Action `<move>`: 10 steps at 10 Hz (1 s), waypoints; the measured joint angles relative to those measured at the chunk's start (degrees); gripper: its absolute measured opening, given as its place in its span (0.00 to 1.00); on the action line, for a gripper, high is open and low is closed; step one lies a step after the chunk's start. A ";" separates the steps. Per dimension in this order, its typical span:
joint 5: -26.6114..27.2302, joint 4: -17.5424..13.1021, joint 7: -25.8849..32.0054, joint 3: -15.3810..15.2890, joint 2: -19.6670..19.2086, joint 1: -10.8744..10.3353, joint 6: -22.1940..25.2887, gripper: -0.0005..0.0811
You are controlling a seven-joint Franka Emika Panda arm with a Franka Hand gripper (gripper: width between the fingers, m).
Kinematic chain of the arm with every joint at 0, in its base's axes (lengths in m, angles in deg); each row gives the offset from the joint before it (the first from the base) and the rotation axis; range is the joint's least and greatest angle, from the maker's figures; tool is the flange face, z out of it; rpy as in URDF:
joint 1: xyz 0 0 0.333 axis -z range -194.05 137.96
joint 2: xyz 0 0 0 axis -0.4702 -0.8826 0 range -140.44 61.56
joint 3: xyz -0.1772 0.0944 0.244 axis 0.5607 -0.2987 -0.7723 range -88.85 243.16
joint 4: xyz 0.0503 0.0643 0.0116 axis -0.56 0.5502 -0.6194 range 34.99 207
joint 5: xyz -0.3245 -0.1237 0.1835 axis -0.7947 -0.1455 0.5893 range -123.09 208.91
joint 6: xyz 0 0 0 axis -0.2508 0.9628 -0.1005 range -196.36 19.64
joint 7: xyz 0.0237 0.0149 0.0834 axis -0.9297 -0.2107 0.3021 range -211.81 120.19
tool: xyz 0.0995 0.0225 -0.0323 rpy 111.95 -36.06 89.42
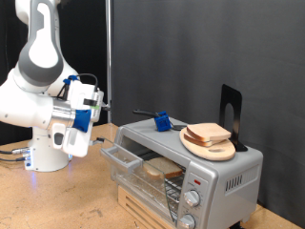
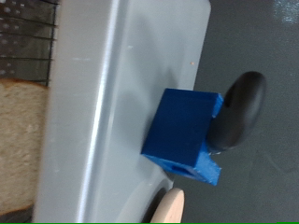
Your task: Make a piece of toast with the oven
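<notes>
Gripper [image 1: 108, 139]: near the oven's left end, above the open door; its fingers are apart.
Oven [image 1: 221, 176]: door [image 1: 122, 156] open.
Toast [image 1: 209, 134]: on board [image 1: 206, 148], oven top, right end.
Second slice [image 1: 159, 170]: on rack inside.
Blue block [image 1: 163, 121]: oven top, rear edge.

A light plywood table [image 1: 57, 196] carries the scene. The robot's white base [image 1: 48, 153] stands on it toward its far edge at the exterior view's left, with cables [image 1: 11, 153] trailing off beside it. Toward the table's edge at the exterior view's right sits a pale wooden block [image 1: 143, 210], and the silver-grey oven [image 1: 224, 176] rests on top of that block.
</notes>
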 joint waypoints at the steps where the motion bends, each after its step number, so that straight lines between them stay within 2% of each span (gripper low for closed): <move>1: 0.50 0.63 -0.68 -0.60 1.14 -0.36 0.00 0.99; 6: 0.57 3.01 -1.88 -0.96 5.16 -0.34 0.04 0.99; 8: 1.23 2.86 -2.39 0.71 6.17 1.09 -0.19 0.99; 10: 1.33 1.36 -4.35 2.29 6.32 2.88 -1.10 0.99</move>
